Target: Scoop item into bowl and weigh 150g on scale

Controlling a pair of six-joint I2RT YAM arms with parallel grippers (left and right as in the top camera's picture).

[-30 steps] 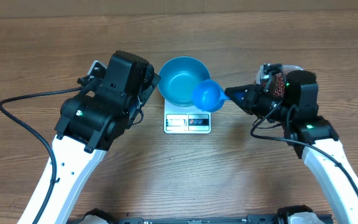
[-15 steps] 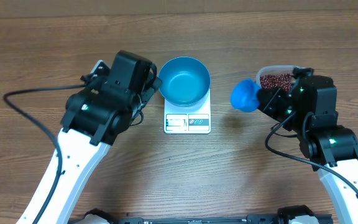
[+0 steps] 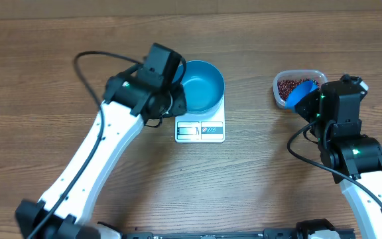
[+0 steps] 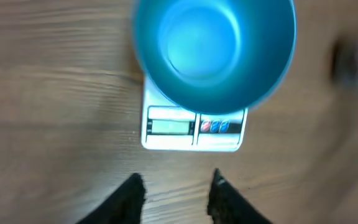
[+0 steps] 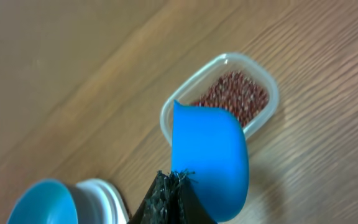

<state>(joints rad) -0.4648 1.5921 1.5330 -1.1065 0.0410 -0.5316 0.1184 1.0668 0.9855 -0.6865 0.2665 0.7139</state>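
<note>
Scoop (image 3: pixel 303 91) shifted over one bean tub (image 3: pixel 278 85), clamped in right pincer (image 5: pixel 170 183), left pincer (image 4: pixel 176 188) narrowly parted, one bowl (image 3: pixel 205 89) on one scale (image 3: pixel 199 131).

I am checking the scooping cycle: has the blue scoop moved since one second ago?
Yes. The scoop went right, away from the scale and the bowl, and is now over the tub of beans.

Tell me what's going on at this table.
The right gripper holds a blue scoop over the clear tub of beans, apparently about to load it. The teal bowl sits on the white scale and looks empty. The left gripper hangs beside the bowl, jaws apart, holding nothing.
</note>
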